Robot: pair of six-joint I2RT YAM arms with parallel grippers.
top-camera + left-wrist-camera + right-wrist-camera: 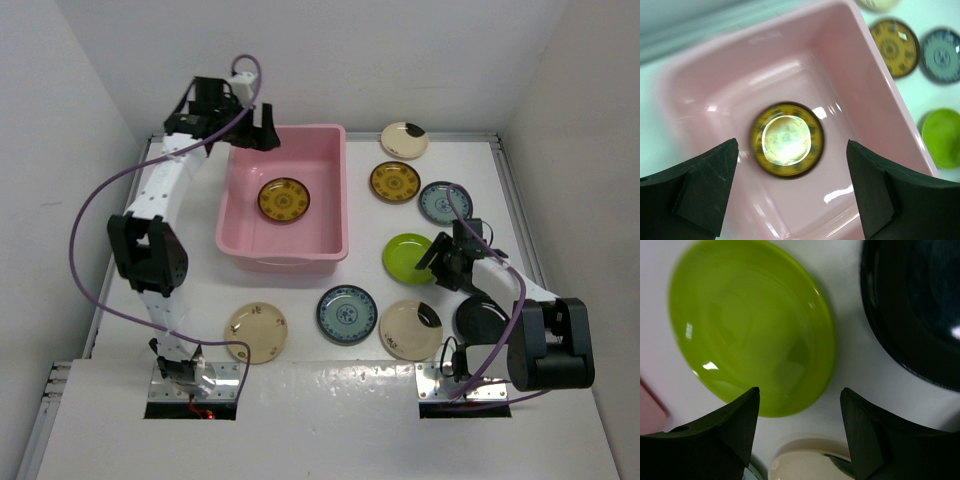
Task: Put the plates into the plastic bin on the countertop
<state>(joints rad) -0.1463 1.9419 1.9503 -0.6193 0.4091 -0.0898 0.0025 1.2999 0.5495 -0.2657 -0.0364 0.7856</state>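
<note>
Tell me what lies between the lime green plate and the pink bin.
Nothing stands there. The top external view shows only bare white countertop between the lime green plate and the right wall of the pink bin.

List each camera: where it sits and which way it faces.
Top external: above and behind the bases, looking down on the countertop; left arm and right arm show.
Left wrist: over the pink bin, looking down at the amber plate inside; the open left gripper frames it.
Right wrist: low over the lime plate, facing down; the open right gripper shows, black plate at right.
Shared: the lime plate appears in all three views.
</note>
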